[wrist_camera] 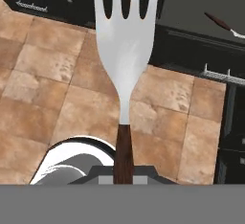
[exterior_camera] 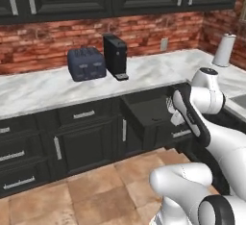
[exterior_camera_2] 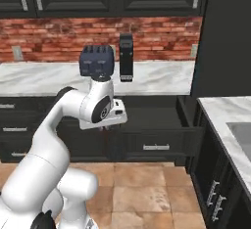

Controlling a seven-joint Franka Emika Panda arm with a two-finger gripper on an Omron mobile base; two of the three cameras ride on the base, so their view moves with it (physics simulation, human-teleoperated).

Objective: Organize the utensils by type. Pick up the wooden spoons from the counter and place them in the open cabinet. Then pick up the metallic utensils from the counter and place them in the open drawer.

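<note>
We saw a fork (wrist_camera: pixel 125 50) with a pale silver pronged head and a dark reddish-brown handle, and a second small fork (wrist_camera: pixel 224 26) with the same brown handle and a silver tip lying in the dark grey open drawer (exterior_camera: pixel 149 111). The counter (exterior_camera: pixel 43 92) was white marble with soft grey veins, backed by a red-brown brick wall (exterior_camera: pixel 43 43) with pale mortar lines, and on it stood a slate-blue toaster (exterior_camera: pixel 86 64) and a black coffee machine (exterior_camera: pixel 115 56). The cabinets (exterior_camera: pixel 81 142) were black with silver handles, the floor (exterior_camera: pixel 96 190) was mottled terracotta tile with thin dark joints, and a white paper towel roll (exterior_camera: pixel 224 50) stood at the far right.
</note>
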